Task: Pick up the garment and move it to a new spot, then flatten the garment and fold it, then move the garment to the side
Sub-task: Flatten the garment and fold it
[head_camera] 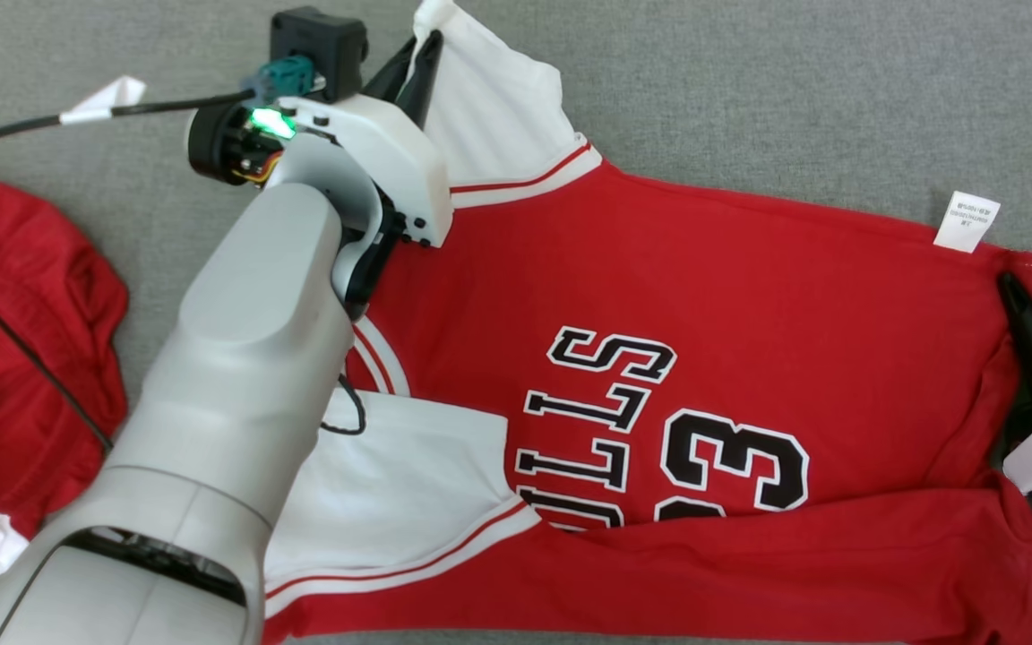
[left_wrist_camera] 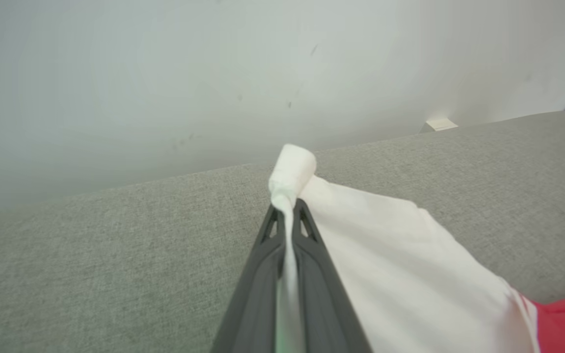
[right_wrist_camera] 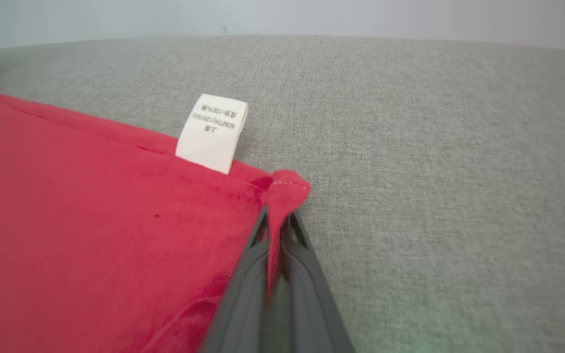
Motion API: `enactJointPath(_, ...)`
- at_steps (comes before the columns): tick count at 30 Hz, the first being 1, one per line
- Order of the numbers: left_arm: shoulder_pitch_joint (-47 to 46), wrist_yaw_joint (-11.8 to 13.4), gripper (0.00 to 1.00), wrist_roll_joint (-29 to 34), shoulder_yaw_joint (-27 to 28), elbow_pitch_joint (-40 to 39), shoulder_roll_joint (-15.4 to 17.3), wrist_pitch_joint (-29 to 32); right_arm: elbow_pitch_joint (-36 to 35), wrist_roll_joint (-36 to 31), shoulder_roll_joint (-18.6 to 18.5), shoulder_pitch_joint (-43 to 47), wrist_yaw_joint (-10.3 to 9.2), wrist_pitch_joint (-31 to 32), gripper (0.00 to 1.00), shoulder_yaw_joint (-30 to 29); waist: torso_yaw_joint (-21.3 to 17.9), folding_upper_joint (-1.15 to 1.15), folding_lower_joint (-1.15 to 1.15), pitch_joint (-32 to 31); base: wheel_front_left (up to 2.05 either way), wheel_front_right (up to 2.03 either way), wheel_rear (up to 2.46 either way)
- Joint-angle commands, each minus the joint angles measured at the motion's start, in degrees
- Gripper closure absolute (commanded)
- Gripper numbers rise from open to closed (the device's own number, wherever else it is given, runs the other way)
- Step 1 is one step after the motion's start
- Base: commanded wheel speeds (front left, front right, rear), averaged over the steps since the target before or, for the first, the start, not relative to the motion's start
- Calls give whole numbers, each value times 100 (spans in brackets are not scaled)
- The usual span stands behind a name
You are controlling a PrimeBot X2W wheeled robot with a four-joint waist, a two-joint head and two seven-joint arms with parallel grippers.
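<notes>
Near edge folded over its lettering, a red-and-white jersey (head_camera: 713, 287) lies spread sideways on a grey fabric surface (head_camera: 794, 98). The right gripper (right_wrist_camera: 276, 218) is clamped tight on the red hem corner (right_wrist_camera: 287, 189) beside a white label (right_wrist_camera: 212, 132); farther off, the left gripper (left_wrist_camera: 287, 213) pinches a white sleeve tip (left_wrist_camera: 292, 164)

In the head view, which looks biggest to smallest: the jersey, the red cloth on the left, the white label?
1. jersey
2. red cloth, partly cut off by the picture's edge
3. label
The gaps are wide, so the order is sure.
</notes>
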Motion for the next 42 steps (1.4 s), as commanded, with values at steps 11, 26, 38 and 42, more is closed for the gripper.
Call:
enactJointPath(11,564,223,100,-448,537,-946,462,-634,-289,-151,-364,-330,-19,-575,100,-326,89,0,0,-405,0,0,0)
enactJointPath(26,4790,1005,100,-1251,1100,-4919,961,-225,-910,-244,-144,795,-19,-456,100,-278,329,0,0,-675,0,0,0)
enactJointPath(38,5878,1145,0,-1532,854,-5201,797,130,-596,-148,213,1394,-18,-747,0,-252,336,0,0,-776,0,0,0)
enactJointPath(42,6066,1240,0,-1418,872,-5236,865,14,-728,-184,366,1761,-17,-902,0,-315,314,0,0,-864,0,0,0)
